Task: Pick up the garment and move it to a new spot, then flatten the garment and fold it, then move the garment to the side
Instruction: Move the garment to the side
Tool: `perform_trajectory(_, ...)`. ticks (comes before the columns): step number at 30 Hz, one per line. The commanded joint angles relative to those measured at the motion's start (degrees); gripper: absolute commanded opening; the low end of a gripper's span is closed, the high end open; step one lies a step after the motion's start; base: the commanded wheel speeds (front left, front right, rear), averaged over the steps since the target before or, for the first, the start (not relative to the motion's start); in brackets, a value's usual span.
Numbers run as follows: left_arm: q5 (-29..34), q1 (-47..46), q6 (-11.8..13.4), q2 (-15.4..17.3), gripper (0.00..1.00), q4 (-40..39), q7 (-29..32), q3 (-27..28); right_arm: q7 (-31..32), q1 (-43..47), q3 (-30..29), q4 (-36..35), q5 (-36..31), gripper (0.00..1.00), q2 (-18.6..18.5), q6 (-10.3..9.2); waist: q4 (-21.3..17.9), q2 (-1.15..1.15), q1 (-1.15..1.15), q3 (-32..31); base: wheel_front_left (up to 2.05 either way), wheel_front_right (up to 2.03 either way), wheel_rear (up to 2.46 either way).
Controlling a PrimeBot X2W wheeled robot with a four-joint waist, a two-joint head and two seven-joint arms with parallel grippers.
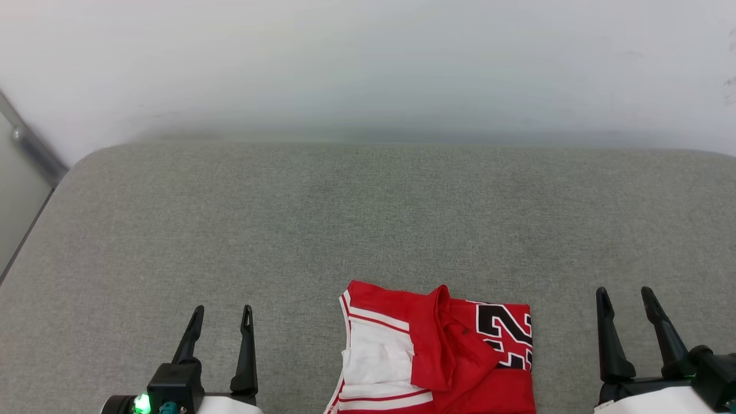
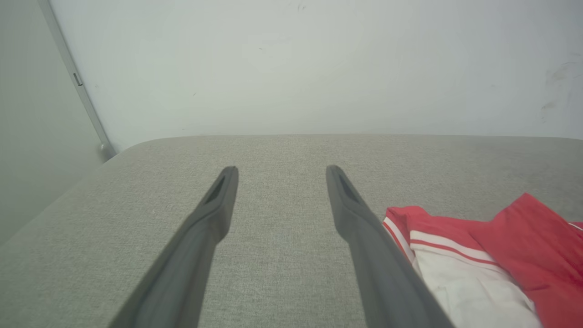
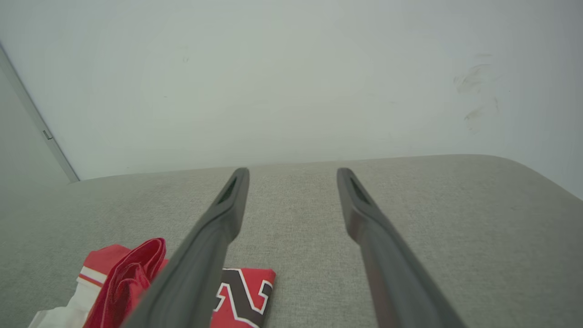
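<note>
1. We are keeping both pairs of fingers spread wide and empty, the left gripper (image 1: 223,311) and the right gripper (image 1: 624,292).
2. The garment (image 1: 437,351) is lying bunched on the grey cushion (image 1: 368,218), between the two pairs of fingers and apart from both.
3. We are judging it light, soft and limp, likely to sag. We are favouring a pinch on the striped hem nearest the left fingers and on the lettered edge nearest the right fingers.
4. We are counting one garment, two grippers and four fingers.
</note>
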Motion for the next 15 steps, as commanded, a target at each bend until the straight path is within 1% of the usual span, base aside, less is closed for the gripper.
perform_trajectory(1, 0.25, 0.34, -0.06, -0.05, 1.00, -0.09, -0.25, 0.17, -0.12, 0.61, -0.35, -0.51, -0.27, 1.00, 0.45, -0.02, -0.04, 0.00, 0.01, -0.07, 0.00, 0.00, 0.00)
perform_trajectory(5, 0.20, 0.36, 0.07, -0.05, 1.00, -0.16, -0.25, -0.04, -0.12, -1.37, -1.11, -1.69, -0.98, 1.00, 0.54, -0.02, -0.11, 0.00, 0.01, -0.05, 0.00, 0.00, 0.00)
perform_trajectory(7, 0.17, 0.10, 0.00, -0.05, 1.00, -0.04, -0.25, -0.13, -0.12, -3.20, -2.29, -2.67, -1.11, 1.00, -0.37, -0.02, -0.06, 0.00, 0.01, 0.09, 0.00, 0.00, 0.00)
perform_trajectory(10, -0.01, -0.29, 0.04, -0.06, 1.00, -0.01, -0.25, -0.21, -0.12, -7.00, -3.24, -3.90, -1.15, 1.00, -2.83, -0.02, -0.05, 0.00, 0.01, 0.42, 0.00, 0.00, 0.00)
perform_trajectory(12, -0.06, -0.47, 0.02, -0.05, 1.00, 0.00, -0.25, -0.24, -0.11, -9.94, -3.23, -4.18, -0.84, 1.00, -5.27, -0.02, 0.00, 0.00, 0.01, 0.62, 0.00, 0.00, 0.00)
perform_trajectory(13, -0.09, -0.53, 0.00, -0.05, 1.00, 0.05, -0.25, -0.24, 0.36, -11.66, -3.06, -4.05, -0.50, 1.00, -6.60, -0.02, 0.03, 0.00, 0.01, 0.70, 0.00, 0.00, 0.00)
perform_trajectory(15, -0.16, -0.76, -0.05, -0.05, 1.00, 0.08, -0.25, -0.36, 3.21, -15.00, -1.50, -3.72, 0.70, 1.00, -9.44, -0.02, 0.16, 0.00, 0.01, 1.00, 0.00, 0.00, 0.00)
